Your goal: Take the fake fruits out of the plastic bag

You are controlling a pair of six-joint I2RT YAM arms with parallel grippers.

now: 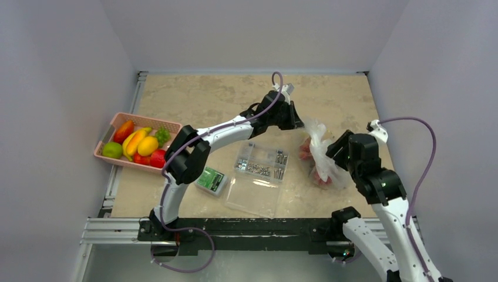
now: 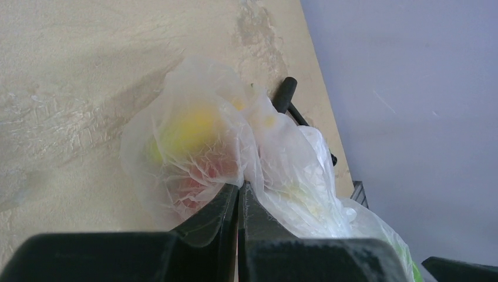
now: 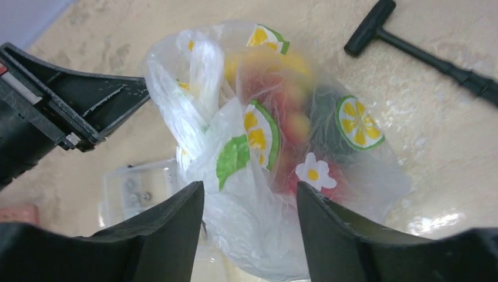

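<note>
The plastic bag (image 1: 320,154) lies at the right of the table, crinkly and see-through with lemon-slice prints (image 3: 359,123). Red and yellow fake fruits (image 3: 282,100) show blurred through its film; they also show in the left wrist view (image 2: 191,132). My left gripper (image 2: 239,187) is shut on a fold of the bag's upper edge (image 1: 305,124). My right gripper (image 3: 249,191) is open, its fingers on either side of the bag's near end, apart from the film as far as I can tell.
A pink basket (image 1: 114,129) with mango, lime and other fruits stands at the left. A clear hard box of metal parts (image 1: 261,161) and a green-and-white small box (image 1: 211,180) lie mid-table. A black T-handle tool (image 3: 411,47) lies beyond the bag.
</note>
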